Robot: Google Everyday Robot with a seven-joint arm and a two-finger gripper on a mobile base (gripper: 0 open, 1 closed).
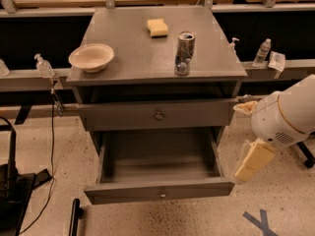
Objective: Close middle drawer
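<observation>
Standing pulled far out toward the near side: the wide, shallow grey middle drawer (158, 193), its grey inside bare.
The cream-coloured gripper (252, 161) hangs just right of the drawer's near right corner (released or clenched, I cannot tell). On the grey cabinet top (142, 58) sit a beige round bowl (91, 57) at left, a yellow sponge (157, 27) far back and a silver metal can (184, 53) at right.
</observation>
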